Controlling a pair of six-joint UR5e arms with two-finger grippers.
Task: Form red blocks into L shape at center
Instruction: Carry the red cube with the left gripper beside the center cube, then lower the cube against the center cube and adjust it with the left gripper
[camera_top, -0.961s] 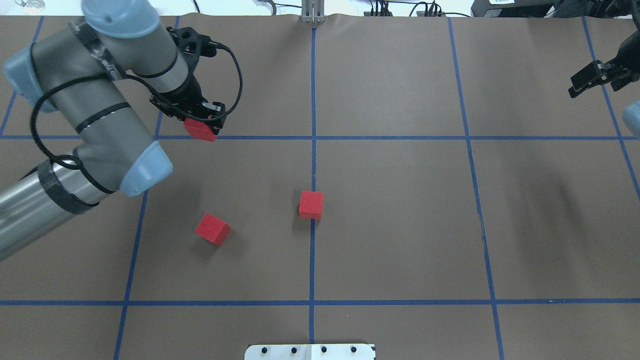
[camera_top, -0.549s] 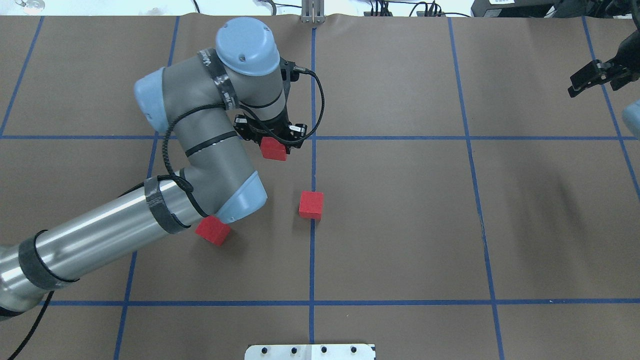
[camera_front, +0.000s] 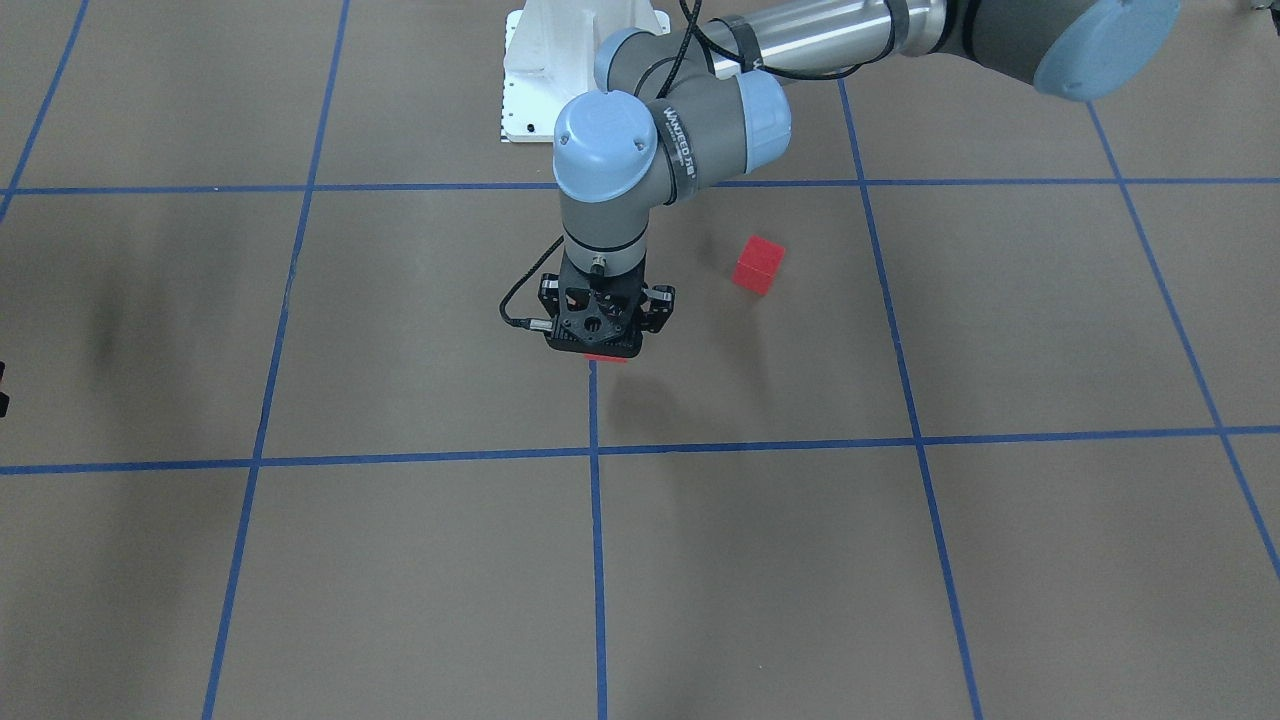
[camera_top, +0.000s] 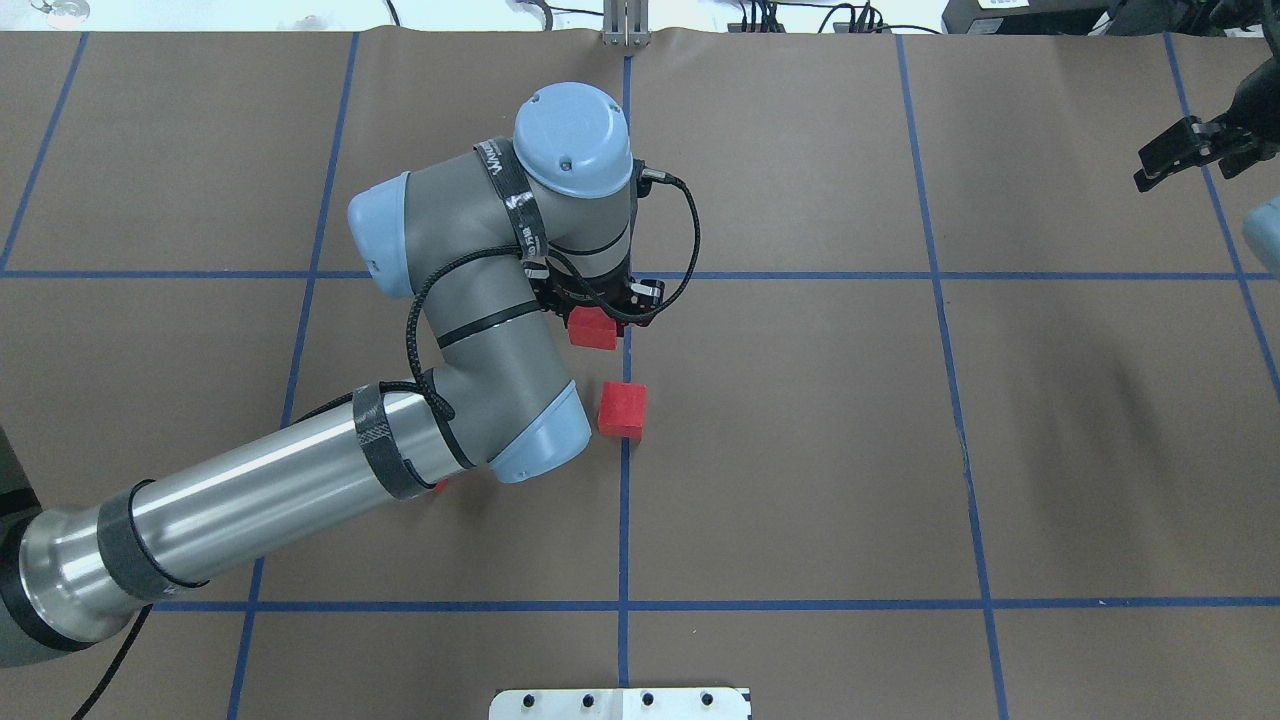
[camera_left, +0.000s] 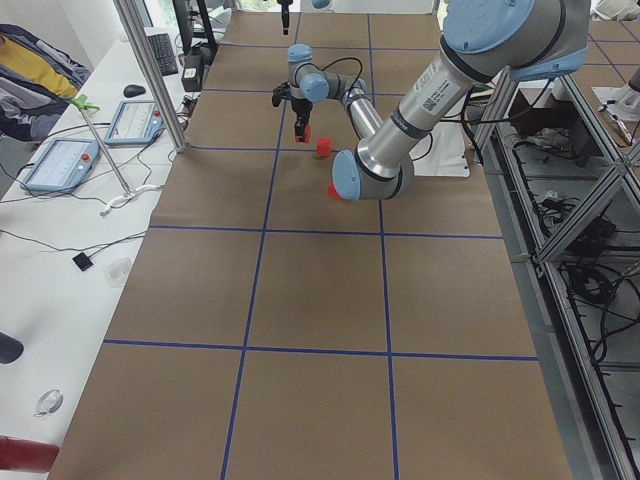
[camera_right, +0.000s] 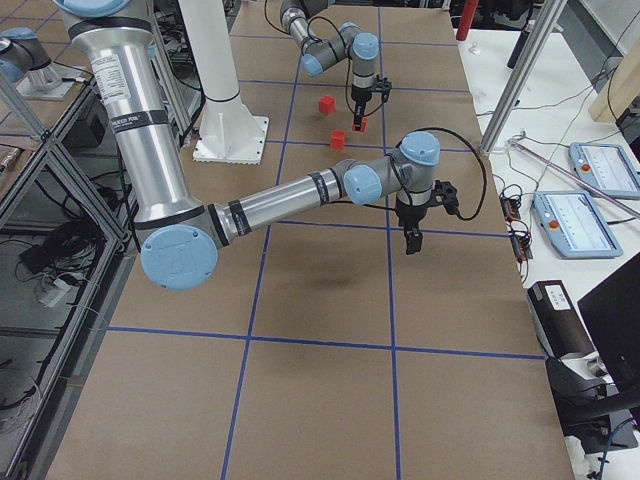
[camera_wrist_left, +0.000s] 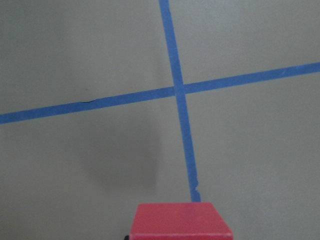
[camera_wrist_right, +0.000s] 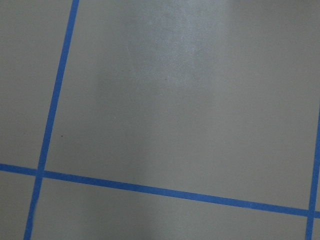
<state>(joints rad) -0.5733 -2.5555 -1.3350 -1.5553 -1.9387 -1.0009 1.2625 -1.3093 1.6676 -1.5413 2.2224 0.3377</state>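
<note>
Brown paper worktop, blue tape grid. Order follows the overhead view, left to right.

Left arm comes in from the lower left, elbow folded over the grid.

First block: under that elbow overhead, only a red sliver shows there. Front view shows it whole, flat on the paper, alone, well apart from the other two.

Left gripper: pointing straight down, just left of the centre line and just on the robot's side of the horizontal tape line. Jaws clamped on the second block. In the front view only a thin red edge of it shows below the black gripper body. Left wrist view has its top face at the bottom edge, the tape cross ahead of it and a soft shadow on the paper. Looks lifted off the paper, cannot tell how far.

Third block: resting on the paper, astride the centre line, a bit more of it on the left. It sits just nearer the robot than the second block, with a gap between them, not touching. Hidden behind the wrist in the front view.

Right gripper: far right edge, above the paper, well apart from all blocks. Jaws: cannot tell. Right wrist view shows only paper and tape lines.
</note>
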